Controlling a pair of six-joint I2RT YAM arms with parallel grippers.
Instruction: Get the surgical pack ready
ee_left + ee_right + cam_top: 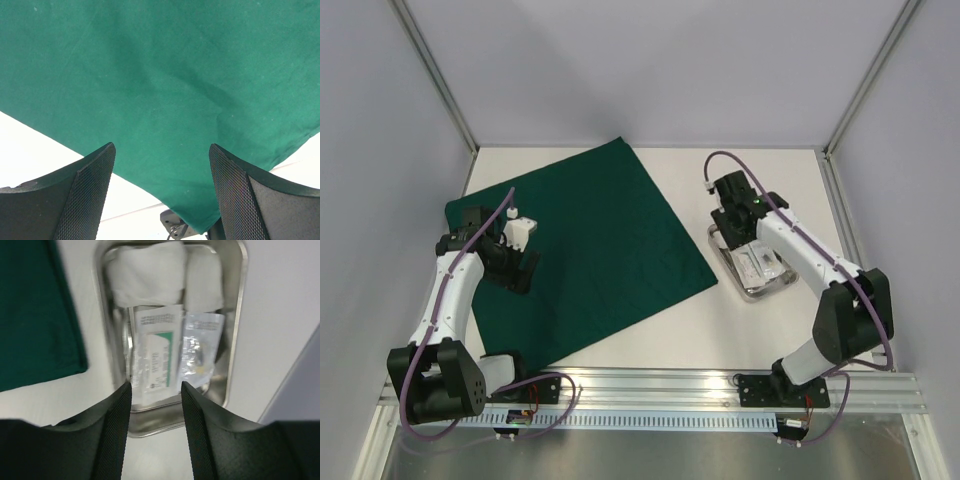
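Covering part of steel tray (239,330), right pincer (156,390) spread over pouches (200,350); left pincer (161,150) spread above green cloth (160,75)

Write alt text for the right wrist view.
A steel tray holding folded white gauze and sealed pouches sits on a white table, just beyond the open right gripper. The edge of a green cloth lies at left, apart from the tray.

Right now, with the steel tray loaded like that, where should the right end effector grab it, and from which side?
Probably take the steel tray by the short rim nearest the pouches, from above, one finger inside and one outside. That raised lip is thin and bare there; gauze fills the opposite end. The open right end effector hangs over that end.
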